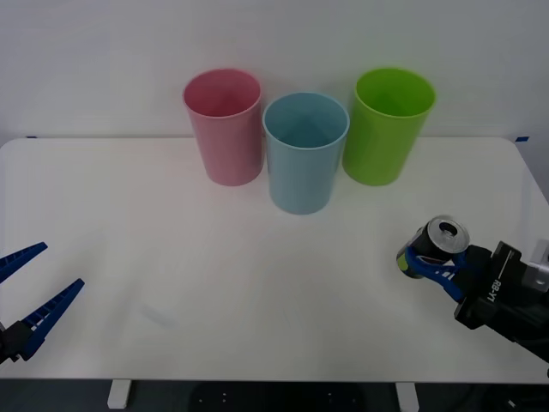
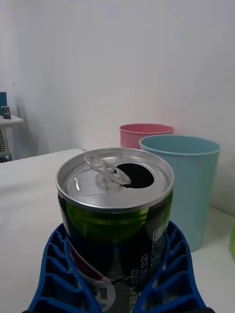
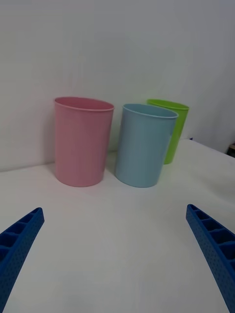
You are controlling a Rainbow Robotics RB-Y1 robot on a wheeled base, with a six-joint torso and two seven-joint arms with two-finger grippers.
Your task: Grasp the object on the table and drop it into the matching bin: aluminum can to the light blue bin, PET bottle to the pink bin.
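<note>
The aluminum can [image 1: 435, 247] sits upright between the blue ribbed fingers [image 2: 169, 274] of the right gripper [image 1: 426, 262], near the table's [image 1: 171, 257] right edge and a little toward its front; the fingers are closed against the can's dark body on both sides, below its silver top with the open tab hole. The can's base is well clear of the surface. So the grasp looks made, and the step in hand is the carry to the matching bin. That bin, the lime green bin, stands toward the back edge of the table right of the middle, with the light blue bin just beside it on its left and the pink bin beyond that. The next move calls for raising the can above the lime green bin's rim, taking it back and a little leftward across the table without brushing the light blue bin, centring it over the green opening, and only then parting the fingers. The left gripper [image 1: 27, 296] waits by the front left corner, its fingers spread wide with nothing between them.
</note>
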